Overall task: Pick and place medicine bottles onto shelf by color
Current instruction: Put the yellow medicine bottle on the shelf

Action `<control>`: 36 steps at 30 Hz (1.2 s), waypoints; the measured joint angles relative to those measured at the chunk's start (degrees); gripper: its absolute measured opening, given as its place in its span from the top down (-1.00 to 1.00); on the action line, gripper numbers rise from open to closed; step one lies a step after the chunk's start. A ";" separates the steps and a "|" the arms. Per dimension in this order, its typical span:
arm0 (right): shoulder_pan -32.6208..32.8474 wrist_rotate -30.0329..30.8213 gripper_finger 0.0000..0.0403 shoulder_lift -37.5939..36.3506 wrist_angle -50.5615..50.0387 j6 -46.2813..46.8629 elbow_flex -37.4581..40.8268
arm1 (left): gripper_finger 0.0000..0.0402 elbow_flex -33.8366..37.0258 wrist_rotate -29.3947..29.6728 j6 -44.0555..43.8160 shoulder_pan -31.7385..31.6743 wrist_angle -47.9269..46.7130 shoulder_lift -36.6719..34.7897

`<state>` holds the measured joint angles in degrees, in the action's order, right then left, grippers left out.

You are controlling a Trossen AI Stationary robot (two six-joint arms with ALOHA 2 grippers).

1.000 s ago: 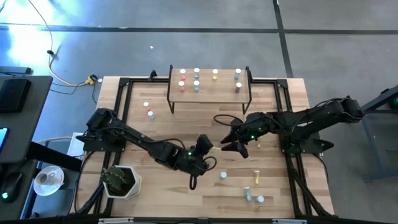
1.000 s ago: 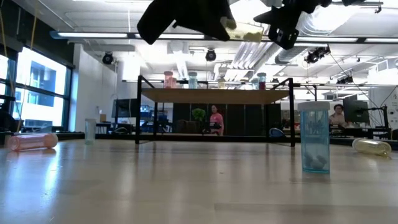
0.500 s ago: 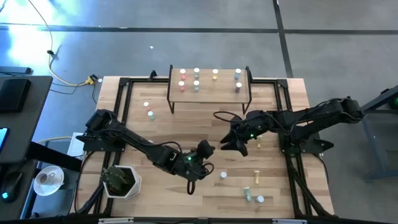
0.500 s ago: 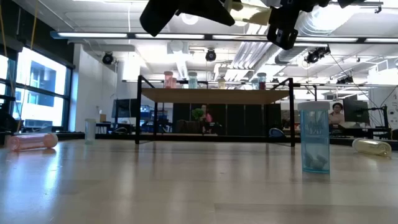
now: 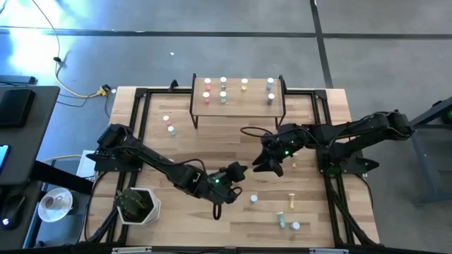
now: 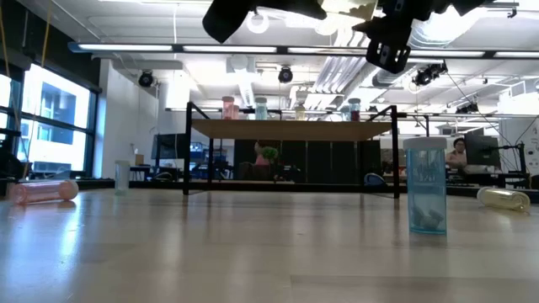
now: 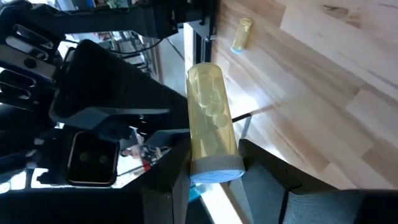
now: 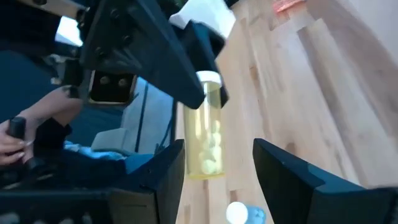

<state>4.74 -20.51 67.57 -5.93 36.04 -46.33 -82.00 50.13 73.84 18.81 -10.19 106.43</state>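
Observation:
A yellow medicine bottle (image 7: 211, 118) with a white cap hangs in the air over the table's middle, with my left gripper (image 5: 239, 171) shut on it. My right gripper (image 5: 260, 166) faces it from the table's right, open. Its fingers (image 8: 168, 171) stand on either side of the bottle's bottom end (image 8: 205, 168), with a gap showing on one side. In the low view the bottle (image 6: 347, 8) shows at the top edge. The shelf (image 5: 239, 103) stands at the far edge with several bottles upright on it. My left gripper pinches the yellow bottle at its white cap end (image 7: 215, 168) between its two fingers. It comes from the table's left and slants a little downward. The bottle sticks out forward past the fingertips toward my right gripper, lifted clear of the table.
Loose bottles lie or stand on the table: two at the far left (image 5: 169, 128), one near the middle (image 5: 253, 200), three at the near right (image 5: 291, 202). A potted plant (image 5: 138, 204) stands at the near left. A person's hand (image 8: 18, 134) shows beyond the table.
My left gripper has rolled at the wrist and edged toward my right gripper, turning the yellow bottle with it. In the low view the bottle has climbed to the top edge. My right gripper has stayed open in place.

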 joint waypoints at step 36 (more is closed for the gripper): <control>-0.01 -3.52 0.55 0.75 0.61 1.63 0.00 | 0.44 0.04 -2.20 10.81 -3.69 5.51 0.04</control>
<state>4.73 -24.03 68.31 -5.32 37.67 -46.33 -81.95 47.94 84.64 15.11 -4.68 106.48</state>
